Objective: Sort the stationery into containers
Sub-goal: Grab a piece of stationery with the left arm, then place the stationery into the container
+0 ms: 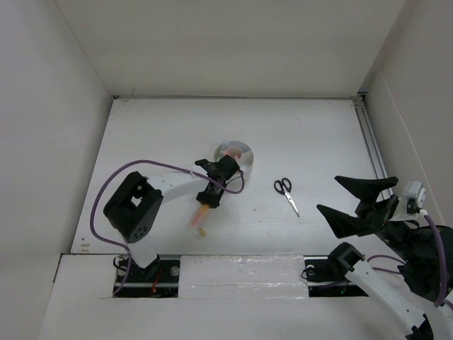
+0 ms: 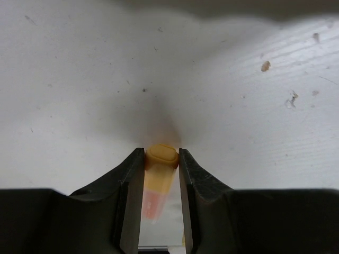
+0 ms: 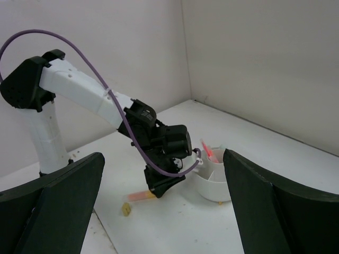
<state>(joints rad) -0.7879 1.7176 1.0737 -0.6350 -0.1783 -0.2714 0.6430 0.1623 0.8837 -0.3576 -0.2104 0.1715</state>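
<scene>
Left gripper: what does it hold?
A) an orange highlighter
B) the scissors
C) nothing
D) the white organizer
A: the left gripper is shut on the orange highlighter, while the scissors lie well apart from it.
</scene>
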